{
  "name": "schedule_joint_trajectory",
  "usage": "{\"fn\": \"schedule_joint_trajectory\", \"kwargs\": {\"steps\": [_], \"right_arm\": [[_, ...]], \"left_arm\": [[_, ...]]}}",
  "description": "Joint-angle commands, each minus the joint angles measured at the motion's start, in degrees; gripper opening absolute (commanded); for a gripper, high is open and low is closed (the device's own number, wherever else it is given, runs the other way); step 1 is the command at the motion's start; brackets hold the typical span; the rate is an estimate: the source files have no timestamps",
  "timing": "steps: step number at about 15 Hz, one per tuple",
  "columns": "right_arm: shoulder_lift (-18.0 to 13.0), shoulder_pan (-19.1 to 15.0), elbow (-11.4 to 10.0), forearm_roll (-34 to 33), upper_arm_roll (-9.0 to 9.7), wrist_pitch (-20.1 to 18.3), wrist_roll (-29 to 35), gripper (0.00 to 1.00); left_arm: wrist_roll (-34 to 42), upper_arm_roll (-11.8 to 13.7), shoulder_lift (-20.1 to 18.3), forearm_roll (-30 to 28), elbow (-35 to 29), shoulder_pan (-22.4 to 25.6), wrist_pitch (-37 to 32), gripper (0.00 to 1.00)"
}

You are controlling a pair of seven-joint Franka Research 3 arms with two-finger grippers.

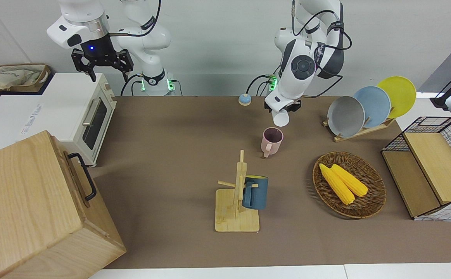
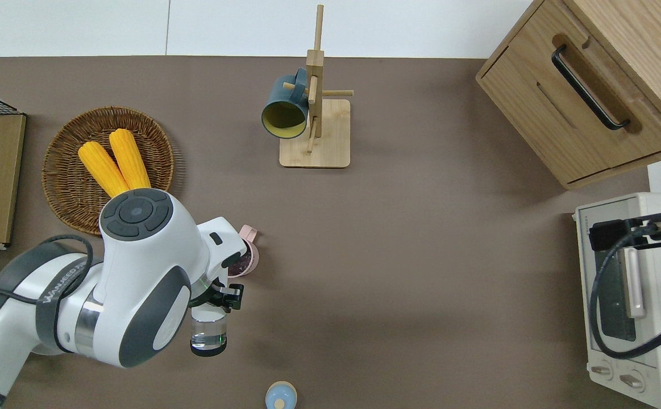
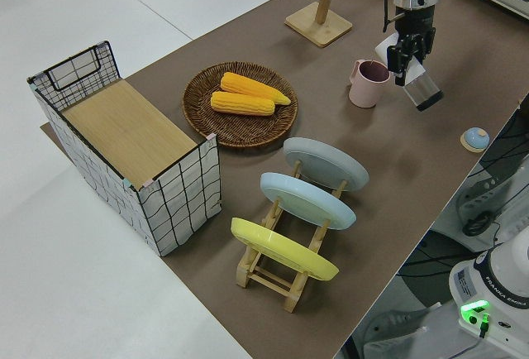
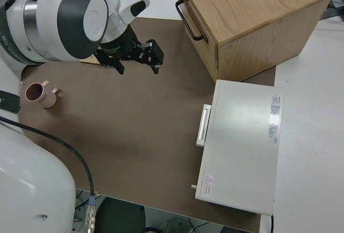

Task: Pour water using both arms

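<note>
White-and-clear bottle (image 2: 208,335) in left hand (image 2: 216,298), beside pink mug (image 1: 272,141)

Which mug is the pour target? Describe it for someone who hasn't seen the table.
Start at the round wicker basket holding two corn cobs. Beside it, nearer the robots, a pink mug stands upright on the brown mat. The blue mug hangs on a wooden rack instead.

Robotics laboratory arranged as a mock kitchen. Two glossy white jointed robot arms (image 1: 306,58) stand at a brown-covered bench (image 1: 171,155) against bare white walls. Kitchen props on the bench: a white toaster oven (image 1: 82,116), a wooden rack of coloured plates (image 1: 368,108), a wooden mug tree (image 1: 237,193), and a woven wicker basket (image 1: 368,201) holding yellow corn cobs (image 1: 343,183).
</note>
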Motion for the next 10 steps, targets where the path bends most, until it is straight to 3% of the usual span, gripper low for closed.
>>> {"fn": "schedule_joint_trajectory", "kwargs": {"steps": [1, 6, 10], "right_arm": [[-0.9, -0.11, -0.95, -0.23, -0.02, 0.44, -1.23, 0.992], [-0.9, -0.11, -0.95, -0.23, -0.02, 0.44, -1.23, 0.992], [-0.9, -0.11, -0.95, -0.23, -0.02, 0.44, -1.23, 0.992]], "left_arm": [[-0.93, 0.19, -8.89, 0.07, -9.14, -0.34, 7.65, 0.0], [-1.1, -0.16, -13.2, -0.46, -16.88, -0.6, 19.51, 0.0], [-2.24, -0.43, -13.3, -0.63, -17.5, -0.78, 23.05, 0.0]]}}
